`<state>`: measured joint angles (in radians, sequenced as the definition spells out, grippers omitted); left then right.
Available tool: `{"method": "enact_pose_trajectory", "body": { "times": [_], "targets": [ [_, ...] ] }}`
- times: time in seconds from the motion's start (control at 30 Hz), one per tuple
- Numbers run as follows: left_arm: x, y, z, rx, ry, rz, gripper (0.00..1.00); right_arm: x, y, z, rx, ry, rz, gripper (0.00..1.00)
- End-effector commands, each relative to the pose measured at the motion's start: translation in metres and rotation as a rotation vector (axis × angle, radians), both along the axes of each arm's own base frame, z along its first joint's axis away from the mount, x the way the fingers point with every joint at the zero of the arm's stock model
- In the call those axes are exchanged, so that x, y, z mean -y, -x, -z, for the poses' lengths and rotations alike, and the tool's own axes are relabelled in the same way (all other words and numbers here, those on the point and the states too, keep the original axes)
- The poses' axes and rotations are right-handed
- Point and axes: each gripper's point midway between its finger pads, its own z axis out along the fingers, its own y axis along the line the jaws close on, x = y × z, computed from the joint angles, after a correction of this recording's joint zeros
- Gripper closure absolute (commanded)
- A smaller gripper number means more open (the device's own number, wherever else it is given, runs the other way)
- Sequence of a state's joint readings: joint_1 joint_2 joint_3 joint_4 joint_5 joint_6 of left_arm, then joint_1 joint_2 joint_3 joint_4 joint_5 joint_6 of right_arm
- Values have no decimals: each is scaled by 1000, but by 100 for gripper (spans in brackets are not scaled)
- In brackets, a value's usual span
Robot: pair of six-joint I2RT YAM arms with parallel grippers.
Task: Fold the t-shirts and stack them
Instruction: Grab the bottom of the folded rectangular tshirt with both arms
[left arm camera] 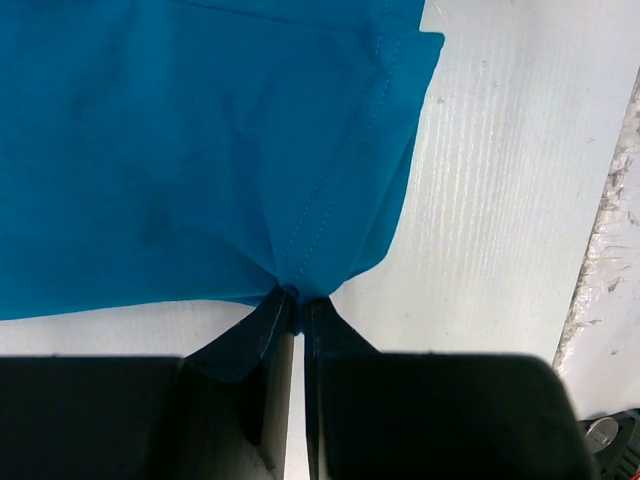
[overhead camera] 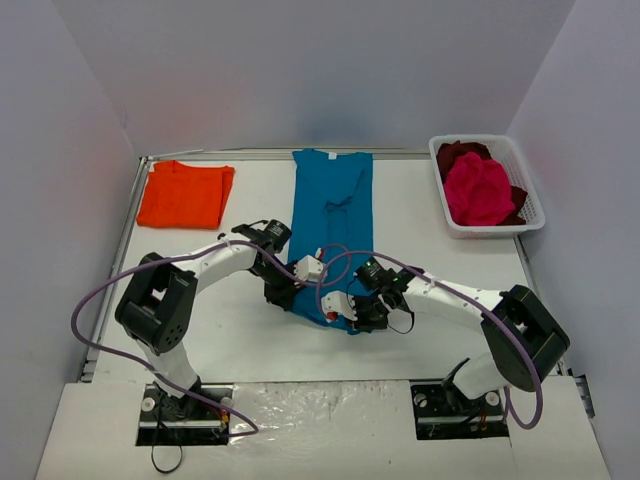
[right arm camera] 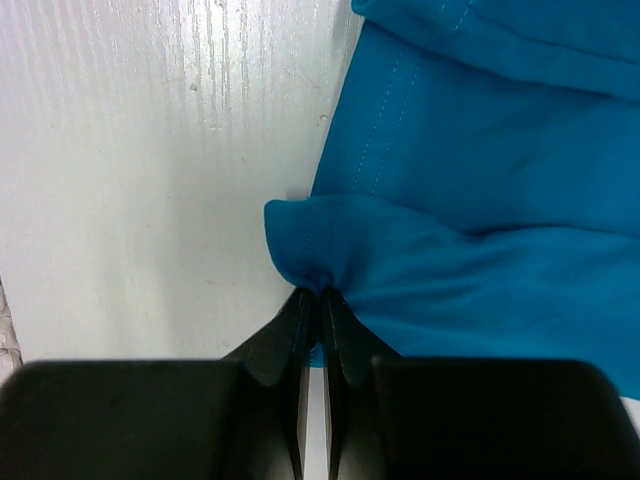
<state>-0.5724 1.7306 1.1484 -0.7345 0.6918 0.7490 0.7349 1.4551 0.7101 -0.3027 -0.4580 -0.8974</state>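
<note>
A teal-blue t-shirt lies as a long folded strip down the middle of the table. My left gripper is shut on its near left hem corner; the left wrist view shows the cloth pinched at the fingertips. My right gripper is shut on the near right corner; the right wrist view shows bunched cloth at its tips. A folded orange t-shirt lies at the far left. A magenta-pink t-shirt and a dark red one sit in the basket.
A white slotted basket stands at the far right of the table. Purple cables loop over both arms. Grey walls enclose the table on the left, back and right.
</note>
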Motion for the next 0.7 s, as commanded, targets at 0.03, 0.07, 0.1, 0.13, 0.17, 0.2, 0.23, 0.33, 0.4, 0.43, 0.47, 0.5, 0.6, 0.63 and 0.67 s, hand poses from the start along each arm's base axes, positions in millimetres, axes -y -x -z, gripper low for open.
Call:
{"method": "enact_pose_trajectory", "body": {
  "times": [0.03, 0.07, 0.1, 0.13, 0.17, 0.2, 0.23, 0.33, 0.4, 0.43, 0.47, 0.5, 0.6, 0.63, 0.67],
  "targets": [
    [2, 5, -21, 0, 46, 21, 98, 4, 5, -11, -19, 24, 18, 100],
    [2, 5, -22, 2, 47, 23, 98, 6, 9, -12, -37, 28, 12, 100],
    [0, 7, -23, -2, 43, 26, 98, 3, 12, -15, -51, 12, -6, 100],
    [-1, 9, -26, 6, 51, 40, 97, 1, 13, -20, -57, 2, -15, 100],
    [-1, 16, -31, -20, 61, 52, 98, 1, 18, -22, -75, 1, -35, 100],
    [0, 20, -35, -28, 72, 67, 97, 1, 20, -24, -88, 0, -38, 100],
    [0, 22, -40, -21, 84, 87, 98, 2, 22, -25, -92, -1, -62, 100],
    [-3, 35, -48, -26, 92, 138, 98, 3, 30, -35, -126, 1, -92, 100],
    [-8, 46, -50, -48, 81, 175, 98, 1, 30, -43, -132, -12, -102, 100],
    [-9, 49, -52, -55, 82, 184, 98, -1, 33, -47, -138, -30, -115, 100],
    [-13, 58, -54, -90, 73, 197, 98, 0, 36, -51, -152, -29, -118, 100],
    [-12, 62, -58, -97, 95, 229, 98, 0, 37, -54, -156, -34, -125, 100],
    [-13, 82, -72, -145, 117, 320, 98, -4, 40, -64, -173, -54, -136, 100],
    [-13, 86, -73, -149, 111, 332, 98, -3, 48, -68, -215, -58, -143, 100],
    [-13, 88, -73, -151, 108, 339, 98, -2, 50, -70, -220, -62, -170, 100]
  ]
}}
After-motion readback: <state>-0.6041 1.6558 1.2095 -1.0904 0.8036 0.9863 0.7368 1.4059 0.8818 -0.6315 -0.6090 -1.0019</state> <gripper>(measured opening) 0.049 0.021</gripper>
